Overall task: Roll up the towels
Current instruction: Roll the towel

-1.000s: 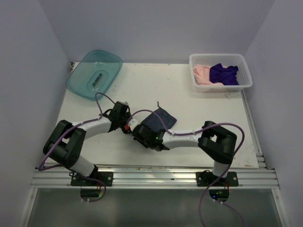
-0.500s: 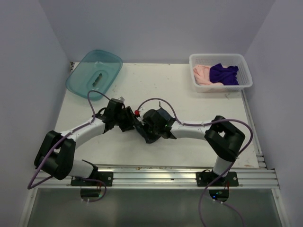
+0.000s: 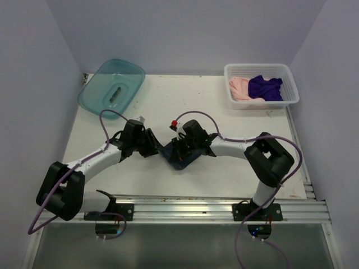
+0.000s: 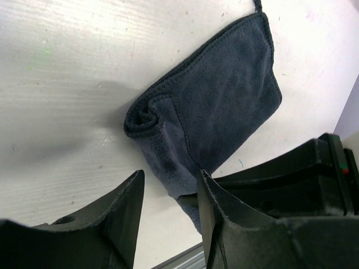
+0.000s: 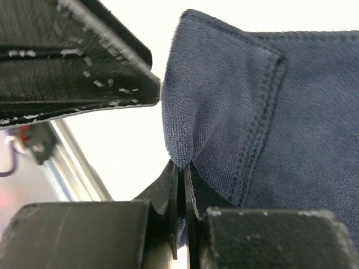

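table (image 3: 185, 101): white | far left: teal tub (image 3: 126, 78) | far right: white basket (image 3: 259, 103) | centre: slate-blue towel (image 4: 224, 106)

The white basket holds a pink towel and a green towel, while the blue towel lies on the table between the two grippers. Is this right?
Not quite: in the top external view, the white basket holds a purple towel, not green, beside the pink towel. The blue towel does lie on the table between the left gripper and right gripper.
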`<move>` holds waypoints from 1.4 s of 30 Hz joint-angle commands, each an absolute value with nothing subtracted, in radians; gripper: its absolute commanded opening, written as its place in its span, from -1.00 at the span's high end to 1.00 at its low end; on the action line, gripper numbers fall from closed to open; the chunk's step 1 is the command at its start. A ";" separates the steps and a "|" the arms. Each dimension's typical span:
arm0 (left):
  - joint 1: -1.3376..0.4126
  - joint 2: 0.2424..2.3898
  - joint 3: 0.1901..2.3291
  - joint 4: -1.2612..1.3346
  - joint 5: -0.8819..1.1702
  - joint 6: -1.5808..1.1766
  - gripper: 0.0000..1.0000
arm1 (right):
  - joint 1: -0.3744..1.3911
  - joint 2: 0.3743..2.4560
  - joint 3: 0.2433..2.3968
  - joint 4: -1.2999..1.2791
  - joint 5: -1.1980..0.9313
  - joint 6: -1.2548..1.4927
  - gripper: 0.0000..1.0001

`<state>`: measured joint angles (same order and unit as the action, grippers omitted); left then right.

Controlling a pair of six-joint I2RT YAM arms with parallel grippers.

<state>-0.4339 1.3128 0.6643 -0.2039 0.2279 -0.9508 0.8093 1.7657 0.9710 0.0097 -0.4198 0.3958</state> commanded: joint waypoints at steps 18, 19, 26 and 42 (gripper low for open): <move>-0.456 1.439 0.706 0.024 0.318 -0.940 0.18 | 0.634 1.893 0.831 0.439 -0.784 0.771 1.00; -0.459 1.446 0.716 0.031 0.318 -0.939 0.18 | 0.632 1.897 0.825 0.448 -0.790 0.776 1.00; -0.469 1.518 0.758 0.041 0.314 -0.930 0.19 | 0.612 1.921 0.811 0.468 -0.801 0.784 1.00; -0.476 1.726 0.830 0.005 0.292 -0.928 0.27 | 0.609 1.751 0.801 0.172 -0.579 0.612 0.12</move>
